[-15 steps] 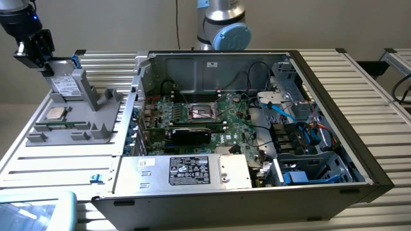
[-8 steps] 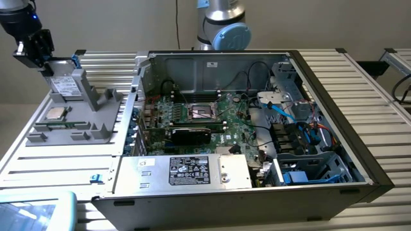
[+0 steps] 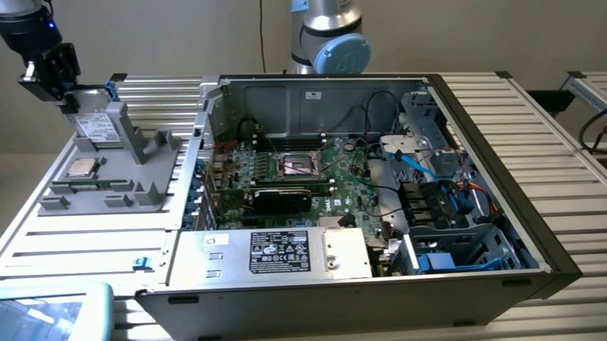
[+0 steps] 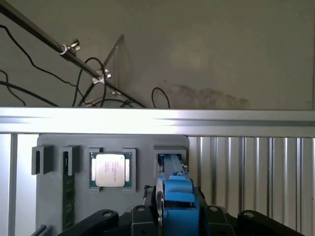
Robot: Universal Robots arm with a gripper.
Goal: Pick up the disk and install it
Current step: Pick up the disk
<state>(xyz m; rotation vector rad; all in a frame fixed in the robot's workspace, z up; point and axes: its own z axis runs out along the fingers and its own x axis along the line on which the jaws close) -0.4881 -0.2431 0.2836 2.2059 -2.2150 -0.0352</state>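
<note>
Gripper (image 4: 178,219) on the blue end of the disk (image 4: 176,192), which stands in its slot of the grey fixture tray (image 3: 142,153)

The 2 black fingers (image 4: 143,216) press close on both sides of the blue carrier, so they seem clamped on it. The disk leans upright at the tray's far end, beside the CPU chip (image 4: 109,169) and well apart from the open computer case (image 3: 379,170). I judge it stiff, rather heavy and sensitive to shock; the plastic carrier is the safe place to hold, not the labelled metal face

One disk (image 4: 177,196) — one chip (image 4: 110,170)
</note>
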